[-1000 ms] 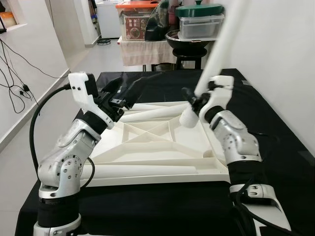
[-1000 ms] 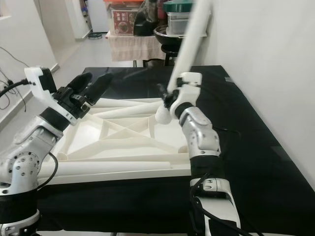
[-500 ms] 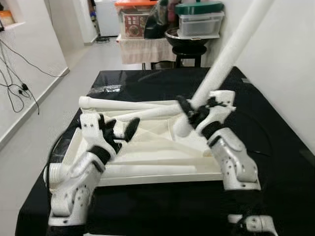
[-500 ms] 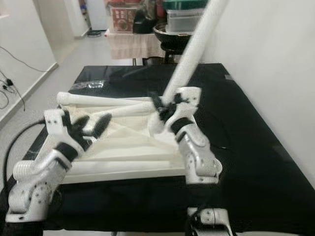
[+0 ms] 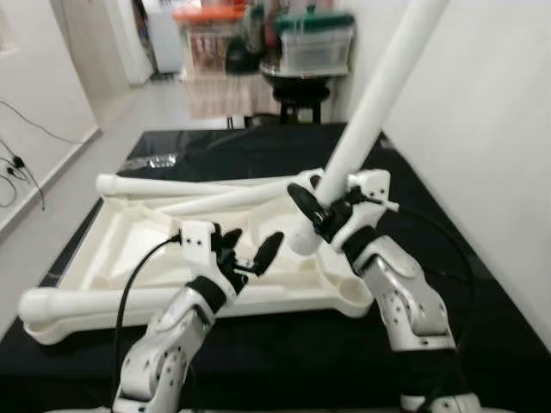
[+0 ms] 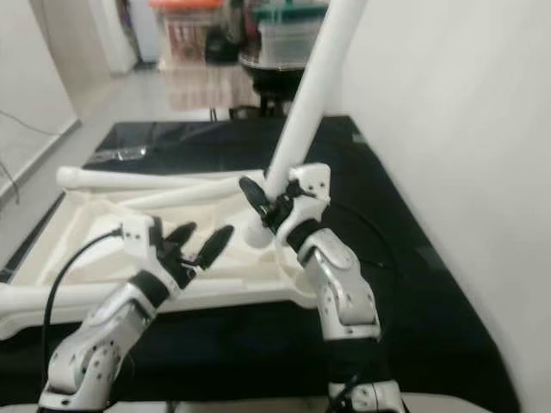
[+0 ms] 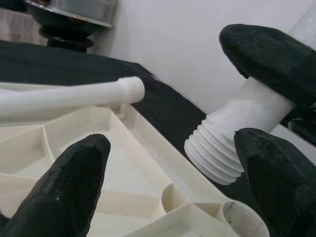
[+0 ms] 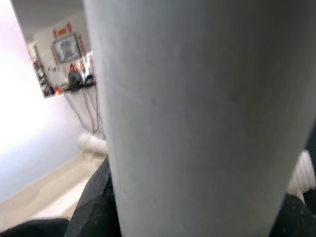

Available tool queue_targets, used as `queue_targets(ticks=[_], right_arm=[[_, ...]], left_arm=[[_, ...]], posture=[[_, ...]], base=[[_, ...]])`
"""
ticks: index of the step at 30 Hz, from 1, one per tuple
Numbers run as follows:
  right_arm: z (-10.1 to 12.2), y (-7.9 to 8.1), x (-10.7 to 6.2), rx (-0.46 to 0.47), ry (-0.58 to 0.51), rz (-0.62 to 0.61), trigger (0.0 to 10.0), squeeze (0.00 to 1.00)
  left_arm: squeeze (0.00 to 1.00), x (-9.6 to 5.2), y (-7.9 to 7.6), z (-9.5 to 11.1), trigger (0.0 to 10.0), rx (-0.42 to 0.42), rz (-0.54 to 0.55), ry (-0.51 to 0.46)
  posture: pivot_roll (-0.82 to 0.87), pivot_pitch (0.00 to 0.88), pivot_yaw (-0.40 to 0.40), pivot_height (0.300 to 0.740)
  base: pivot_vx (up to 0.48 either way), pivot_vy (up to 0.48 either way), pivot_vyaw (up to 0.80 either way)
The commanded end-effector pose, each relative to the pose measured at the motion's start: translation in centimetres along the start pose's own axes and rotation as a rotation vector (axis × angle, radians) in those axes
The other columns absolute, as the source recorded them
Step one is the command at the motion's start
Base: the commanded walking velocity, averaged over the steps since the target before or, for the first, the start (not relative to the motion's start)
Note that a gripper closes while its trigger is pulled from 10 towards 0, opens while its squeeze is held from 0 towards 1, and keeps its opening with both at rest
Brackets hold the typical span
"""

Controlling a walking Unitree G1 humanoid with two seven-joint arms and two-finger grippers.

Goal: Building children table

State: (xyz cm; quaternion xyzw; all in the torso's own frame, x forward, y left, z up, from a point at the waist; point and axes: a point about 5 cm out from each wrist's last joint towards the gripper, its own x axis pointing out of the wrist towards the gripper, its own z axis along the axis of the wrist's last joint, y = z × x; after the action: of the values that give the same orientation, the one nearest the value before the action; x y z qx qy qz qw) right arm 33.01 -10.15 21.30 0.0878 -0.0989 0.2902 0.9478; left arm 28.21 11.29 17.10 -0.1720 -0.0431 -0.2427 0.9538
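Worktop [image 5: 482, 284]: black-covered, by a white wall.

Tabletop [image 5: 138, 237]: white plastic, ribbed underside up, lying across the worktop's middle towards its left edge.

Loose legs [image 5: 172, 186]: white, resting along the tabletop's far rim; one more leg [image 5: 95, 303] along its near rim.

Right claw [image 5: 320, 206]: clamped on a long white table leg [image 5: 379, 95], held tilted, its threaded end [image 7: 213, 154] just above the tabletop's right near corner socket [image 7: 243, 217].

Left claw [image 5: 248, 249]: fingers spread, empty, over the tabletop's near rim, near the threaded end.
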Motion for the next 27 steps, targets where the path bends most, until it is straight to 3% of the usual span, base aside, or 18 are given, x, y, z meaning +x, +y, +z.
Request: queue_targets(ticks=[1,3,13,19,27], right_arm=[[0.3,0.7,0.1,-0.021,-0.015,0.030,10.0,0.00],[0.0,0.7,0.0,-0.057,0.008,0.053,10.0,0.00],[-0.4,1.0,-1.0,-0.093,0.065,0.166,10.0,0.00],[-0.5,0.3,-0.9,-0.137,0.114,0.181,10.0,0.00],[-0.5,0.6,-1.1,-0.115,0.109,0.175,10.0,0.00]], left_arm=[[0.00,-0.1,0.3,-0.1,10.0,0.014,0.011,0.005],[0.00,-0.1,-0.1,-1.0,10.0,0.036,-0.013,0.066],[0.00,-0.9,-0.4,-2.7,10.0,0.171,-0.014,0.147],[0.00,-1.0,-0.2,-2.7,10.0,0.162,0.037,0.133],[0.00,-1.3,0.1,-2.7,10.0,0.185,0.082,0.135]], posture=[[-0.04,0.000,0.013,0.740],[-0.03,0.000,0.014,0.740],[-0.03,0.000,0.005,0.740],[-0.05,0.000,-0.009,0.740],[-0.05,0.000,-0.006,0.740]], base=[[0.000,-0.465,0.00],[0.000,0.000,0.00],[0.000,0.000,0.00],[0.000,0.000,0.00],[0.000,0.000,0.00]])
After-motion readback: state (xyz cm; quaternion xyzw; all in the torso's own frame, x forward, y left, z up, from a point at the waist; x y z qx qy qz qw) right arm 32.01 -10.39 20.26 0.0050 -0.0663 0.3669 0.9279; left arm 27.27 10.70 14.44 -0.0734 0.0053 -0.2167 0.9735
